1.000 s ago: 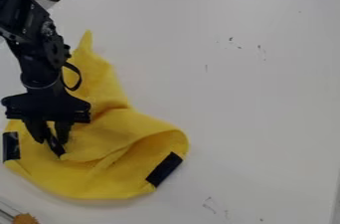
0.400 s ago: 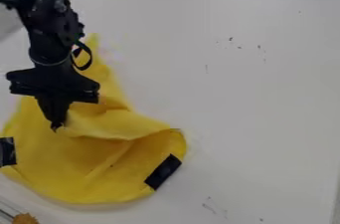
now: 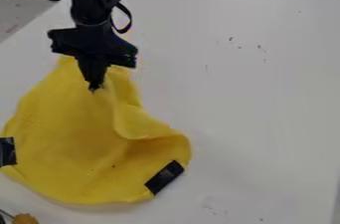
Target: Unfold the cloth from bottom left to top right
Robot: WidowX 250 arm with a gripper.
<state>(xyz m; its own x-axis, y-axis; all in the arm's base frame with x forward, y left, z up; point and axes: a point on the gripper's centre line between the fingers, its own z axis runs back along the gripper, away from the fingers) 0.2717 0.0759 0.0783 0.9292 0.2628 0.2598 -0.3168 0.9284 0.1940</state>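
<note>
**Cloth in my pinch, fold waiting to open**

My tool (image 3: 95,87) hangs over the far part of the yellow cloth (image 3: 69,133), its two fingers pressed together and, as far as I can judge, pinching a bit of the fabric. The cloth lies on the left side of the desk (image 3: 266,93), with bare desk between it and the right edge. From my pinch a raised fold (image 3: 129,127) runs down and bends toward the cloth's right side, where the fabric is bunched and shaded underneath. I take that as the reason for this grip: a flap held by its edge can be drawn toward the desk's far right corner, while the wide near part lies flat and should act as an anchor.

Two dark patches sit on the cloth, one at its left edge (image 3: 8,152) and one at its lower right (image 3: 164,177). I would guess they are tape, put there to mark corners so the unfolding can be checked. I can make out no writing on either. The small dark marks (image 3: 231,39) on the desk look like scuffs, not lettering.

The job looks partly done to me. If I pull too low, the whole cloth could slide along; if I let go early, the fold may slump back.
</note>
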